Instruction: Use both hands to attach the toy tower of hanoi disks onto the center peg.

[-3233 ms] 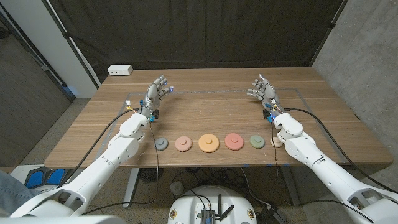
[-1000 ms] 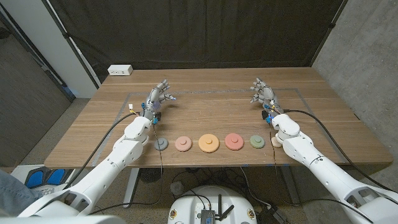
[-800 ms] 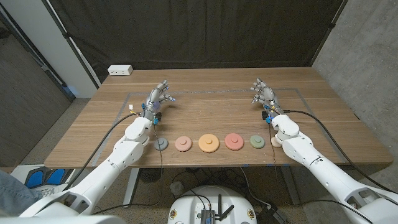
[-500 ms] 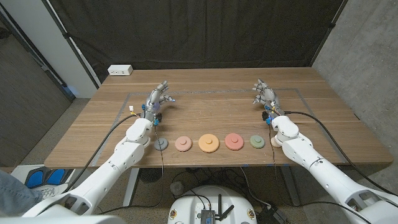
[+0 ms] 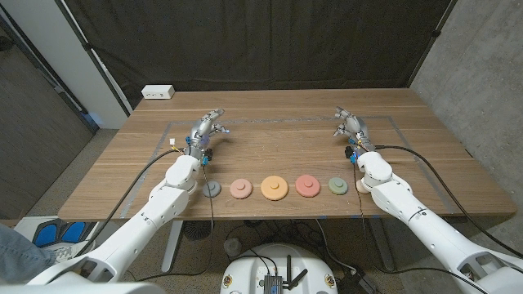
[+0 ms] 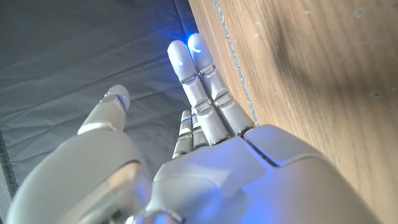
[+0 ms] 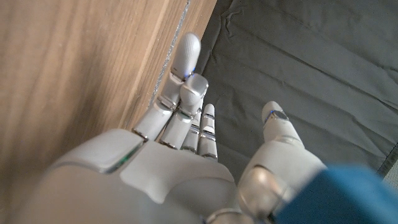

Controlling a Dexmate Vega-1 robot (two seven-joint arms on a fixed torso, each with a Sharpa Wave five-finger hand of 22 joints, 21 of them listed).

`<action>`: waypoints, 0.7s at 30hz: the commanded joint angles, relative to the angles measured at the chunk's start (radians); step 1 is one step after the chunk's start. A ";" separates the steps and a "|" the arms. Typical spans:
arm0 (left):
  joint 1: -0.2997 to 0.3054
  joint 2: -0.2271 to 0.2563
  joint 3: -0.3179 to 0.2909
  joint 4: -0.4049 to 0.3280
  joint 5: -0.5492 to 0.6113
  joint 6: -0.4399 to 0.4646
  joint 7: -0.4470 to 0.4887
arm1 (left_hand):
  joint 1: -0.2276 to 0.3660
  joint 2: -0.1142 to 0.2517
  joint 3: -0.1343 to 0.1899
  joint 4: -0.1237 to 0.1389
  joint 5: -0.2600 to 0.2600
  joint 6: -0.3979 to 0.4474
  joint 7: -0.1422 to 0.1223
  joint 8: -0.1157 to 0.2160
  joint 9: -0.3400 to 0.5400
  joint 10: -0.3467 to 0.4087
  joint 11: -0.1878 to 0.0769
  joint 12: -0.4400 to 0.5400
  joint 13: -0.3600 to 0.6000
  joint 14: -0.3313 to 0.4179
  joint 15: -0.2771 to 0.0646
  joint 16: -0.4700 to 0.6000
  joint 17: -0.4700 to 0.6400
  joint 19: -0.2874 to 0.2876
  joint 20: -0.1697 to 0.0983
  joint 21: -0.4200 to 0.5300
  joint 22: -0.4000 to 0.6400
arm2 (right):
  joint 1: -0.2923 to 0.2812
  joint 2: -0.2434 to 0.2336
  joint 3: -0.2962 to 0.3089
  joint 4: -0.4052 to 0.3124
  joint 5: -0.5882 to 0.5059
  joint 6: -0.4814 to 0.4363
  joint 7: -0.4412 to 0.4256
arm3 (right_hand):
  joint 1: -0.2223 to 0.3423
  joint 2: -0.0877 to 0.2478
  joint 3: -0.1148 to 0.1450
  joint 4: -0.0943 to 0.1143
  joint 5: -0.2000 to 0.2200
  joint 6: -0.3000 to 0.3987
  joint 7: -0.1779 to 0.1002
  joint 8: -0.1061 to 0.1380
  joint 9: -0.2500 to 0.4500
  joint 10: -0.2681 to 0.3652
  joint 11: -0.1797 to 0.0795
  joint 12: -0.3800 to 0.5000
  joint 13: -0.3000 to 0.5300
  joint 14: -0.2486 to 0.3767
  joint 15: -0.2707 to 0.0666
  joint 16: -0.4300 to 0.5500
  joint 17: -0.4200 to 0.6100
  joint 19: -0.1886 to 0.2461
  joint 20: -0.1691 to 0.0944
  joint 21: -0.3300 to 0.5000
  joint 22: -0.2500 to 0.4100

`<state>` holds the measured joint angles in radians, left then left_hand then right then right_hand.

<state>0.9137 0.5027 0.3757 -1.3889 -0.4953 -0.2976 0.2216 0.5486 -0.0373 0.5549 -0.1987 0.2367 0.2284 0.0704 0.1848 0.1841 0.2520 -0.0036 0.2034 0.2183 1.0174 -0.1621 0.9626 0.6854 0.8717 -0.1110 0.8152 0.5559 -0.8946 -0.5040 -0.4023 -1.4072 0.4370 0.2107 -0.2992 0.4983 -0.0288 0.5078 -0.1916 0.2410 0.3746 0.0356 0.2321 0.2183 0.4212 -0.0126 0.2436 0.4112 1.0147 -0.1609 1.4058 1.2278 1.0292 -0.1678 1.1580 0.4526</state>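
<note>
Empty, loosely spread: left hand, right hand.
Row of disks on surface, near edge.

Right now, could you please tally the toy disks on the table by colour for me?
Grey-blue disk: 1
Peach-pink disk: 1
Orange disk: 1
Red-pink disk: 1
Green disk: 1
Cream disk, partly hidden by the right arm: 1
Total: 6 disks
</note>
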 commanded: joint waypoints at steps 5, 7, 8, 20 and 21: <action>0.010 0.047 0.013 -0.059 0.097 0.061 0.070 | 0.068 -0.020 0.009 0.001 0.016 -0.023 -0.004 -0.002 0.008 -0.013 -0.012 0.002 0.013 -0.021 -0.055 0.015 0.000 -0.015 -0.051 0.012 0.001 | -0.021 -0.039 -0.011 -0.095 -0.085 -0.102 -0.093 | 0.068 -0.035 0.022 0.001 0.016 -0.022 -0.009 -0.006 0.006 -0.007 -0.024 -0.007 0.017 0.000 -0.055 0.041 0.006 -0.001 -0.049 0.016 0.012; 0.007 0.049 0.015 -0.059 0.106 0.064 0.073 | 0.081 -0.028 0.007 0.002 0.018 -0.030 -0.004 -0.002 0.009 -0.017 -0.011 0.002 0.015 -0.024 -0.055 0.019 0.001 -0.018 -0.052 0.013 0.000 | -0.019 -0.045 -0.016 -0.100 -0.103 -0.108 -0.100 | 0.079 -0.042 0.024 0.002 0.018 -0.027 -0.011 -0.007 0.008 -0.012 -0.025 -0.009 0.019 -0.004 -0.055 0.045 0.004 -0.005 -0.049 0.016 0.012; 0.006 0.050 0.016 -0.059 0.112 0.066 0.077 | 0.083 -0.028 0.007 0.002 0.018 -0.031 -0.003 -0.002 0.009 -0.017 -0.012 0.002 0.015 -0.024 -0.055 0.019 0.001 -0.018 -0.052 0.013 0.000 | -0.020 -0.045 -0.015 -0.106 -0.103 -0.120 -0.105 | 0.085 -0.045 0.026 0.003 0.018 -0.030 -0.012 -0.007 0.008 -0.013 -0.026 -0.010 0.021 -0.008 -0.055 0.043 0.000 -0.007 -0.049 0.017 0.012; 0.006 0.057 0.030 -0.088 0.213 0.119 0.176 | 0.173 -0.060 -0.004 0.005 0.027 -0.018 -0.018 0.011 0.011 0.004 -0.041 0.020 0.030 -0.026 -0.056 0.043 -0.003 -0.015 -0.063 0.032 -0.002 | -0.017 -0.067 -0.038 -0.159 -0.204 -0.200 -0.178 | 0.137 -0.061 0.037 0.006 0.022 -0.039 -0.015 -0.006 0.014 -0.019 -0.028 -0.012 0.034 -0.033 -0.056 0.045 -0.012 -0.023 -0.049 0.016 0.006; 0.006 0.060 0.032 -0.092 0.224 0.126 0.185 | 0.178 -0.062 -0.005 0.005 0.027 -0.014 -0.020 0.013 0.011 0.009 -0.041 0.023 0.032 -0.027 -0.056 0.044 -0.005 -0.014 -0.064 0.034 -0.002 | -0.016 -0.071 -0.041 -0.164 -0.215 -0.207 -0.182 | 0.141 -0.062 0.038 0.007 0.022 -0.041 -0.020 -0.006 0.015 -0.017 -0.027 -0.011 0.035 -0.034 -0.056 0.046 -0.011 -0.024 -0.049 0.016 0.006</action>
<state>0.9192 0.5461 0.3938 -1.4481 -0.3619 -0.2256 0.3253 0.7107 -0.0959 0.5529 -0.1947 0.2593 0.2018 0.0568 0.1894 0.1934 0.2491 -0.0402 0.2179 0.2443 0.9911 -0.1536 0.9988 0.6807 0.8610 -0.1110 0.8393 0.5513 -0.9102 -0.5510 -0.4241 -1.5173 0.3125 0.0797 -0.4149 0.6180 -0.0880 0.5372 -0.1871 0.2593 0.3421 0.0213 0.2254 0.2305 0.4037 -0.0415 0.2358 0.4421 0.9861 -0.1502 1.4432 1.2130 1.0144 -0.1610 1.1657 0.4588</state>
